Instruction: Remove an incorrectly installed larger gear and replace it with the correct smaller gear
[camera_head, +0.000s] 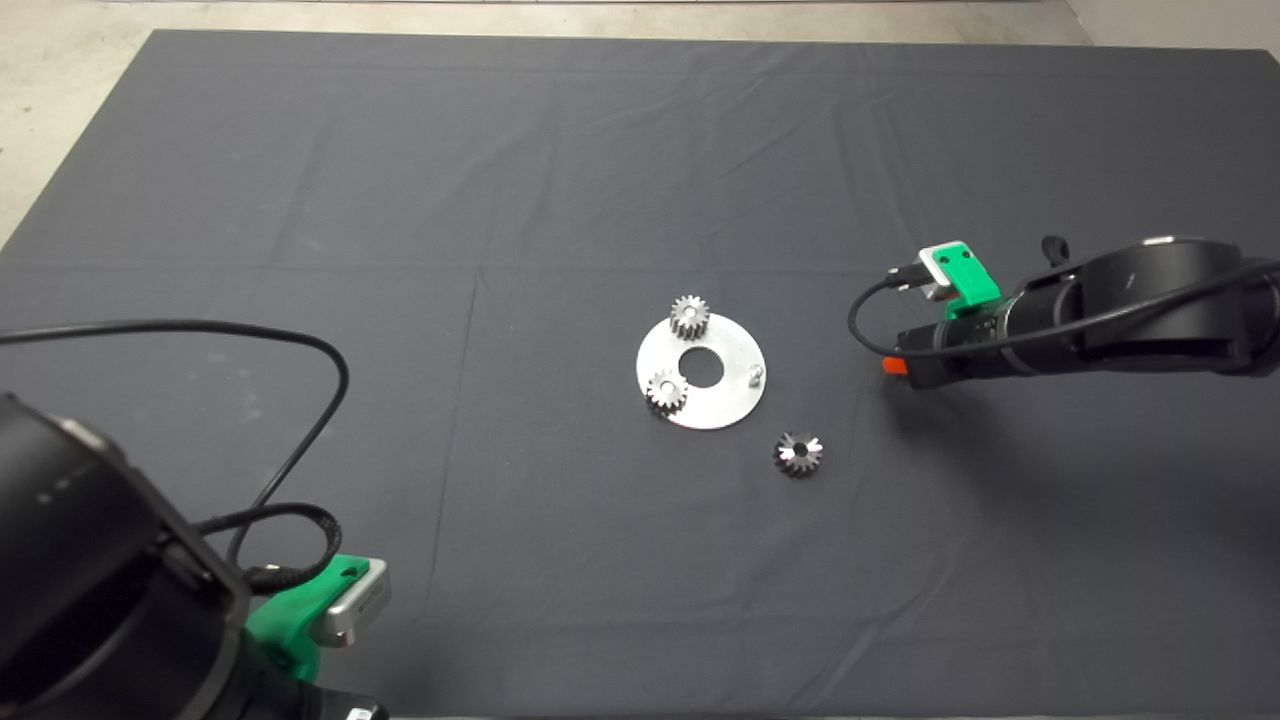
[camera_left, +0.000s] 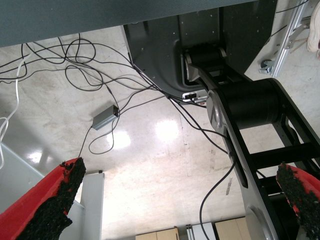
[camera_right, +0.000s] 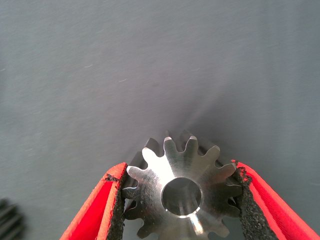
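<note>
We see the right gripper (camera_right: 182, 200) pinching a shiny steel toothed gear with a round centre hole, the smaller gear (camera_right: 181, 192), its two red fingers with black pads (camera_right: 116, 210) pressed against the teeth on either side. In the right wrist view the gear fills the space between the pads, with plain dark grey mat (camera_head: 300, 200) behind it; whether it rests on the mat or hangs above it, we cannot tell. In the head view the right arm (camera_head: 1120, 310) reaches in from the right edge at mid height, and its gripper end sits right of centre, well apart from the round, flat steel plate with a centre hole (camera_head: 725, 385) that lies near the middle of the frame. The gear itself is hidden from the head camera.

Two small steel gears stand on the plate, one at its upper edge (camera_head: 689, 316) and one at its lower left (camera_head: 665, 391). A short bare steel peg (camera_head: 756, 373) rises at the plate's right side. The larger gear (camera_head: 798, 453), steel with a dark centre hole and glinting teeth, lies on the mat just below and right of the plate, apart from it.

The left gripper (camera_left: 180, 200) waits at the lower left corner of the head view, its fingers spread wide with nothing between them. Its wrist view shows a pale floor with loose black cables (camera_left: 75, 65).
</note>
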